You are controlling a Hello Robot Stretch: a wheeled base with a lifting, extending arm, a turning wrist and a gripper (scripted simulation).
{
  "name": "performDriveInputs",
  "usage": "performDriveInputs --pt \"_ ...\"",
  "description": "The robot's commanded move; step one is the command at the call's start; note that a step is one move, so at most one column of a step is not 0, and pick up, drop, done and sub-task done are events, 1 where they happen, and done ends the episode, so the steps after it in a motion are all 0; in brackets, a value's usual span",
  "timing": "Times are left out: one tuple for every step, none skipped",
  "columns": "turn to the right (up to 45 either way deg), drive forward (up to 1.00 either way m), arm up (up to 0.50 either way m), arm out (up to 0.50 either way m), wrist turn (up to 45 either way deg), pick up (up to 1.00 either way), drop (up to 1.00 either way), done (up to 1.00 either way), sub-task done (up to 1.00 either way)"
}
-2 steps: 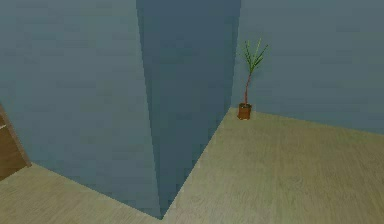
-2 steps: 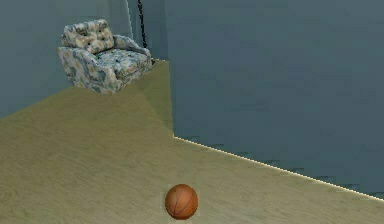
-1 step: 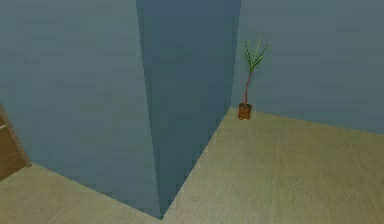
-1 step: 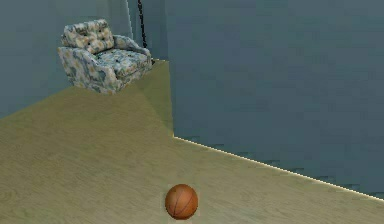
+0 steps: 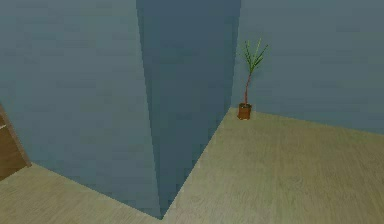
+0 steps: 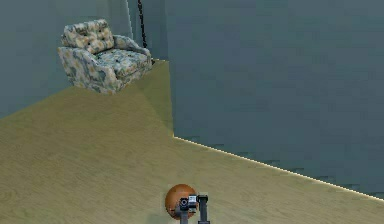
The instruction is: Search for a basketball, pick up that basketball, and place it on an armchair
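at the arm side view's bottom edge, just left of the middle: an orange-brown basketball, hanging at the far end of the end effector, clear of the floor. end effector grasping the basketball, with the short dark arm rising from the bottom edge just right of it.

well apart from the ball, in the same view's upper left: an armchair, pale with a flowered pattern, a plump back cushion and broad arms. standing on the tan floor in a recess, between a blue wall at the left and a jutting blue wall at the right. just right of the armchair's back, a thin dark upright line, too slight to name. between ball and armchair, open tan floor, with the jutting wall's corner edge just right of the armchair.

in the forward view, close ahead: a blue wall corner thrusting toward the camera, taking up the left and middle and standing squarely in the way. to its right, a stretch of tan flooring running back to a far blue wall. there, near the inner angle, a small potted plant: thin green leaves on a slim stem in a brown pot. at the forward view's left edge, a sliver of something brown and wooden, not clear what.
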Motion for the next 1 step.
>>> performDriveInputs --pt "0.0 0.0 0.0 0.0 45.0 0.0 0.0 0.0 0.0"
